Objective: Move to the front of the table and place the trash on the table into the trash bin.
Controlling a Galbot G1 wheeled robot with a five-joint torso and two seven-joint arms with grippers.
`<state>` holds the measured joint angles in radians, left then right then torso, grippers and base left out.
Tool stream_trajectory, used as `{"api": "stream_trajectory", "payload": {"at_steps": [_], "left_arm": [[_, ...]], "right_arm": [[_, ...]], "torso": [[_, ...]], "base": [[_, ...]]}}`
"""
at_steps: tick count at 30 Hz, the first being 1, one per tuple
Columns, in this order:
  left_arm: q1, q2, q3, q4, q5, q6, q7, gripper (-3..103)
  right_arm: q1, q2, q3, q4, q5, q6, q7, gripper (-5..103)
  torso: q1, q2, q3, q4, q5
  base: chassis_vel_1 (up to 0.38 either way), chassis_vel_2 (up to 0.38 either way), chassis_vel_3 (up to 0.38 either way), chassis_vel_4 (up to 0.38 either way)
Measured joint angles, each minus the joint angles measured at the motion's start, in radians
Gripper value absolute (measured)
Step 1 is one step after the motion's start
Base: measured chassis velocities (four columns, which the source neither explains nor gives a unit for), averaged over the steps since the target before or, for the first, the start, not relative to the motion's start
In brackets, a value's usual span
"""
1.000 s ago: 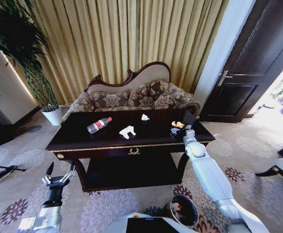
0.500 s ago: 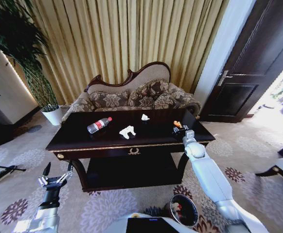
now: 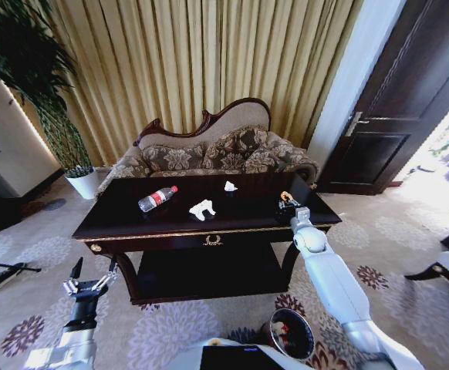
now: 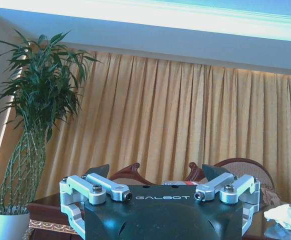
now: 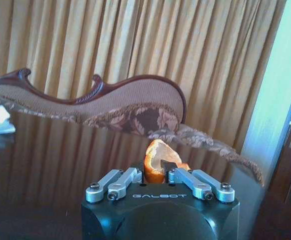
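— Right wrist view first: any writing? "GALBOT" is stamped on the black body of the right gripper (image 5: 158,176). Its fingers are clamped on the orange scrap (image 5: 157,159), which stands up between them above the glossy top of the table (image 5: 60,155).

— Same on the other arm? Yes, left wrist view reads "GALBOT" too. The left gripper (image 4: 155,172) has its fingers spread apart, nothing between them, pointed toward the curtain and the plant in the white pot (image 4: 5,227).

— Labels on the trash? From the head view, the bottle (image 3: 156,199) lies on its side on the left half of the table (image 3: 116,223) with a red label; no text readable. The trash bin (image 3: 290,333) sits on the carpet beside the right arm, well below the tabletop; its label cannot be read.

— Other litter? A crumpled white paper (image 3: 202,208) near the table's middle, a smaller white scrap (image 3: 230,186) farther back toward the sofa (image 3: 209,150).

— Changes since a second ago? The right gripper (image 3: 288,203), at the table's right end, has closed on the orange scrap (image 3: 285,196) and raised it slightly off the surface. The left gripper (image 3: 92,284) hangs low at the table's front left corner, much as before. Bottle and papers have not moved.
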<state>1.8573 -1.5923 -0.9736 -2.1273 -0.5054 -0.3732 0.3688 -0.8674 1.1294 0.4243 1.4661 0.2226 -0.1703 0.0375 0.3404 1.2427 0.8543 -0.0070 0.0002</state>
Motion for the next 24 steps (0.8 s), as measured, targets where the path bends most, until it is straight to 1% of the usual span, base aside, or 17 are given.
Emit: {"api": "stream_trajectory", "payload": {"at_steps": [4, 5, 6, 7, 8, 9, 11, 14, 17, 19, 20, 21, 24], "left_arm": [[-0.004, 0.003, 0.0, -0.001, 0.0, 0.005, -0.001, 100], [-0.005, 0.007, 0.0, 0.0, 0.0, 0.007, -0.001, 100], [-0.005, 0.007, 0.0, 0.0, 0.0, 0.007, -0.001, 100], [-0.008, 0.011, 0.0, 0.0, 0.0, 0.01, -0.002, 100], [-0.008, 0.011, 0.0, 0.0, 0.0, 0.01, -0.002, 100], [-0.013, 0.016, -0.001, 0.0, 0.001, 0.018, -0.006, 100], [-0.017, 0.02, -0.002, 0.0, 0.005, 0.024, -0.017, 100], [-0.026, 0.029, -0.001, -0.003, 0.02, 0.03, -0.047, 100], [-0.026, 0.033, -0.001, -0.007, 0.022, 0.032, -0.051, 100], [-0.024, 0.036, 0.0, -0.011, 0.023, 0.034, -0.052, 100], [-0.024, 0.036, 0.0, -0.011, 0.023, 0.034, -0.052, 100], [-0.024, 0.036, 0.0, -0.012, 0.023, 0.034, -0.052, 100], [-0.023, 0.038, 0.0, -0.012, 0.023, 0.034, -0.052, 100]], "right_arm": [[-0.026, 0.0, 0.037, 0.066, 0.006, -0.005, 0.001, 21], [-0.042, -0.001, 0.053, 0.097, 0.026, -0.012, 0.001, 21], [-0.042, -0.001, 0.053, 0.097, 0.026, -0.012, 0.001, 21], [-0.059, -0.002, 0.065, 0.124, 0.052, -0.023, 0.001, 21], [-0.059, -0.002, 0.065, 0.124, 0.052, -0.023, 0.001, 21], [-0.081, -0.002, 0.079, 0.157, 0.083, -0.037, 0.001, 21], [-0.096, -0.001, 0.088, 0.175, 0.097, -0.043, 0.0, 19], [-0.13, 0.009, 0.109, 0.209, 0.13, -0.051, -0.002, 14], [-0.141, 0.014, 0.117, 0.22, 0.141, -0.054, -0.001, 11], [-0.152, 0.016, 0.131, 0.233, 0.142, -0.055, -0.001, 5], [-0.152, 0.016, 0.131, 0.233, 0.142, -0.055, -0.001, 5], [-0.156, 0.016, 0.137, 0.238, 0.142, -0.055, -0.001, 3], [-0.174, 0.012, 0.161, 0.256, 0.142, -0.055, 0.0, 3]], "torso": [[0.0, 0.0, 0.0, 0.0, -0.0001], [0.0, 0.0, 0.0, -0.0001, -0.0002], [0.0, 0.0, 0.0, -0.0001, -0.0002], [0.0, 0.0, 0.0, 0.0, -0.0001], [0.0, 0.0, 0.0, 0.0, -0.0001], [0.0, 0.0, 0.0, -0.0001, -0.0001], [0.0, 0.0, 0.0, -0.0001, -0.0002], [0.0, 0.0, 0.0, -0.0001, -0.0001], [0.0, 0.0, 0.0, 0.0, -0.0001], [0.0, 0.0, 0.0, 0.0001, 0.0], [0.0, 0.0, 0.0, 0.0001, 0.0], [0.0, 0.0, 0.0, 0.0001, -0.0001], [0.0, 0.0, 0.0, 0.0001, 0.0]], "base": [[0.0, 0.0, 0.0, 0.0], [0.0, 0.0, 0.0, 0.0], [0.0, 0.0, 0.0, 0.0], [0.0, 0.0, 0.0, 0.0], [0.0, 0.0, 0.0, 0.0], [0.0, 0.0, 0.0, 0.0], [0.0, 0.0, 0.0, 0.0], [0.0, 0.0, 0.0, 0.0], [0.0, 0.0, 0.0, 0.0], [0.0, 0.0, 0.0, 0.0], [0.0, 0.0, 0.0, 0.0], [0.0, 0.0, 0.0, 0.0], [0.0, 0.0, 0.0, 0.0]]}}
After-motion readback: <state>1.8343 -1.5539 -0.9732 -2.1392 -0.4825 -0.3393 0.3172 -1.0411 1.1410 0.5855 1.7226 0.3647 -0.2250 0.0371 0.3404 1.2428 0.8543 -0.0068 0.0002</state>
